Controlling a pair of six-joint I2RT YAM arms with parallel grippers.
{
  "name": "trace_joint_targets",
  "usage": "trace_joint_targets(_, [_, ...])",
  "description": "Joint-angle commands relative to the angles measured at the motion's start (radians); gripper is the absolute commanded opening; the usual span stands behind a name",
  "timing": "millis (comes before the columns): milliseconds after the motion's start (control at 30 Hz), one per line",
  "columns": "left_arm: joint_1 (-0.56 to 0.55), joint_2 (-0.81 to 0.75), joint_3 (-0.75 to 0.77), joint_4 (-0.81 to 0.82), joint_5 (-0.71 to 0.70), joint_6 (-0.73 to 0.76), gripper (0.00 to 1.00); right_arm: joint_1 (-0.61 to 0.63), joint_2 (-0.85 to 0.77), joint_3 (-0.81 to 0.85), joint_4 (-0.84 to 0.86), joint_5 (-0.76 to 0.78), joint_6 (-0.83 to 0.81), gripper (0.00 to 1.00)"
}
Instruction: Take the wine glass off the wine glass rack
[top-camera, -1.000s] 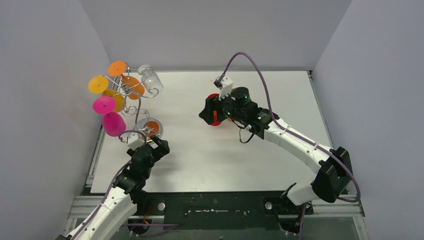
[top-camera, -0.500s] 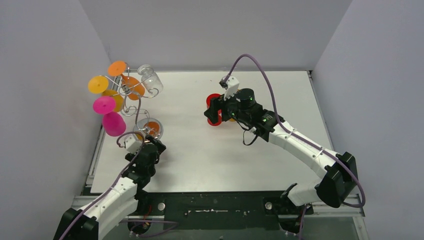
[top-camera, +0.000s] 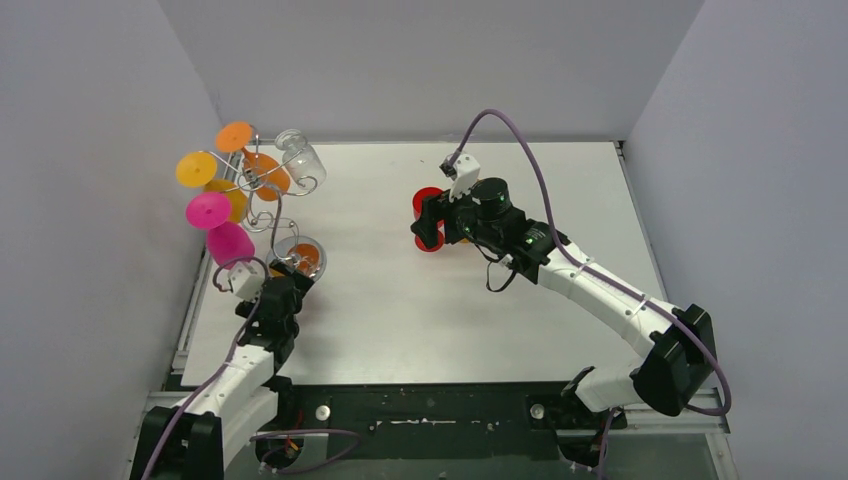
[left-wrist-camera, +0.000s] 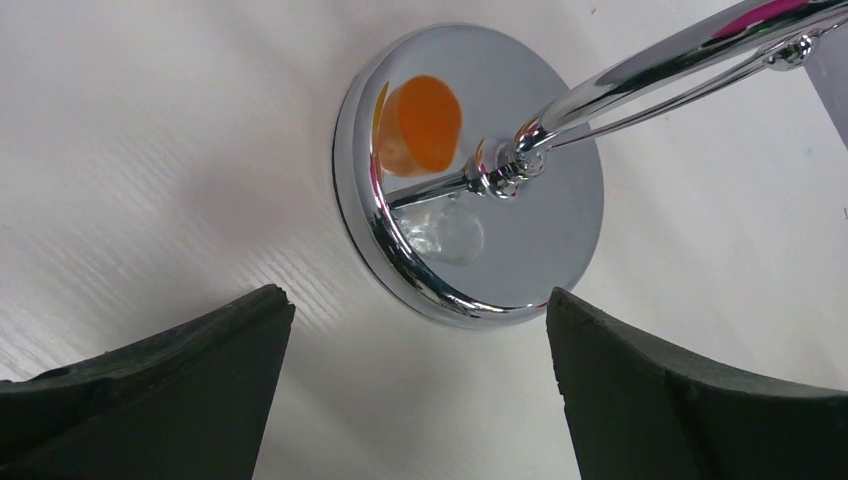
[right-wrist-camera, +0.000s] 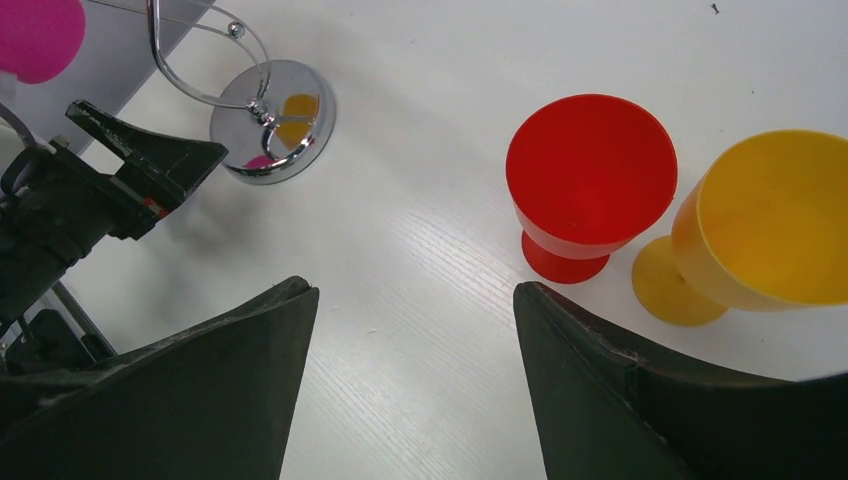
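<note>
The wine glass rack (top-camera: 268, 205) stands at the table's far left, its round shiny base (left-wrist-camera: 520, 230) also in the right wrist view (right-wrist-camera: 270, 120). Hung on its arms are a pink glass (top-camera: 229, 247), orange glass (top-camera: 266, 172), yellow glass (top-camera: 197, 169) and clear glass (top-camera: 300, 155). My left gripper (top-camera: 288, 285) is open and empty, low, just in front of the base (left-wrist-camera: 415, 310). My right gripper (top-camera: 428, 222) is open and empty (right-wrist-camera: 415, 300), above the table beside a red glass (right-wrist-camera: 590, 180) and a yellow glass (right-wrist-camera: 770, 220) that stand upright.
Grey walls close in the table on the left, back and right; the rack's glasses hang close to the left wall (top-camera: 100, 200). The left arm (right-wrist-camera: 90, 210) shows in the right wrist view beside the rack's base.
My left arm has drawn back and to the left, its gripper now nearer the table's left edge beside the base. My right gripper shifted slightly right, then stayed still.
</note>
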Motion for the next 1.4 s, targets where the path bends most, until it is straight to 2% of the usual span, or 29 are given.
trace_joint_targets(0, [0.030, 0.003, 0.003, 0.101, 0.040, 0.068, 0.97, -0.003, -0.014, 0.011, 0.007, 0.025, 0.019, 0.73])
trace_joint_targets(567, [0.122, 0.254, 0.065, 0.337, 0.277, 0.221, 0.97, -0.011, -0.022, 0.001, 0.002, 0.023, 0.031, 0.74])
trace_joint_targets(1133, [0.172, 0.496, 0.174, 0.452, 0.503, 0.327, 0.97, -0.016, -0.043, -0.008, -0.010, 0.040, 0.023, 0.74])
trace_joint_targets(1367, [0.172, 0.578, 0.210, 0.491, 0.554, 0.342, 0.97, -0.021, -0.051, -0.015, -0.009, 0.041, 0.022, 0.74])
